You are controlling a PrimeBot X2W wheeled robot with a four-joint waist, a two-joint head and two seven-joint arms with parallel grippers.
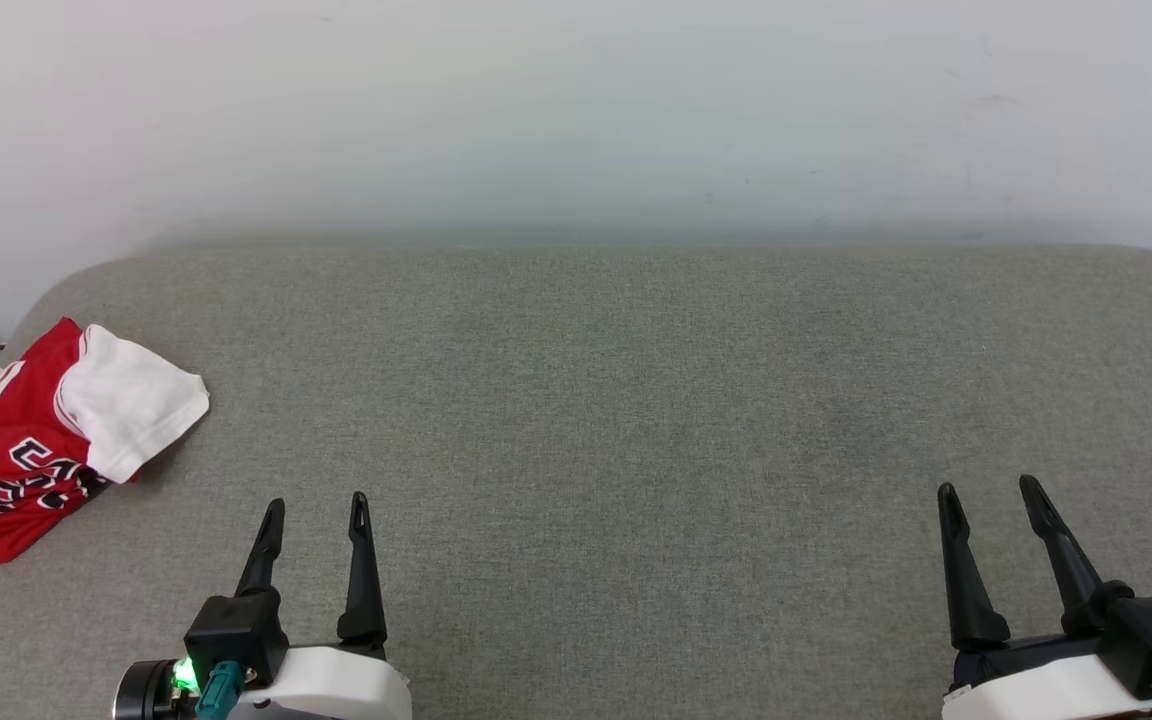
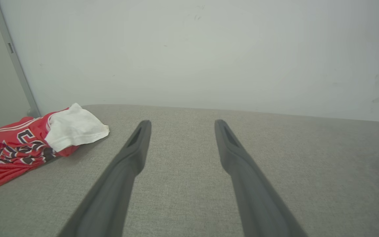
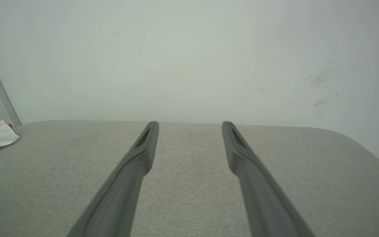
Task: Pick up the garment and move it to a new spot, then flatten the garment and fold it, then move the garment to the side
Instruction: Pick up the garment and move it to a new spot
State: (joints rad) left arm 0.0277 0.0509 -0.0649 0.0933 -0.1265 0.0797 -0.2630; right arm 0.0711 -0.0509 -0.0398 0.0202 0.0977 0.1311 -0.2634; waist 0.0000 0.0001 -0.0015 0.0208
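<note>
The garment [image 1: 26, 450] is seen crumpled at the left edge of the head view, about midway down the frame, on the grey padded surface [image 1: 636, 450]. Its red body is bunched up, a white sleeve is folded over the top towards the right, and black white-outlined lettering is partly shown on the lower folds. The left gripper [image 1: 317, 502] is placed at the lower left of that frame, to the right of the garment and slightly below it, near but apart from it. Its two dark fingers are held wide apart with nothing between them. The right gripper [image 1: 988, 487] is placed at the lower right, well apart from the garment, with its fingers likewise spread and nothing held.

In the left wrist view the garment [image 2: 18, 151] is seen at the left edge, left of both fingers and not touched by them. In the right wrist view a white sleeve and a sliver of red are shown at the far left edge. A pale wall [image 1: 576, 120] is seen behind the surface.
</note>
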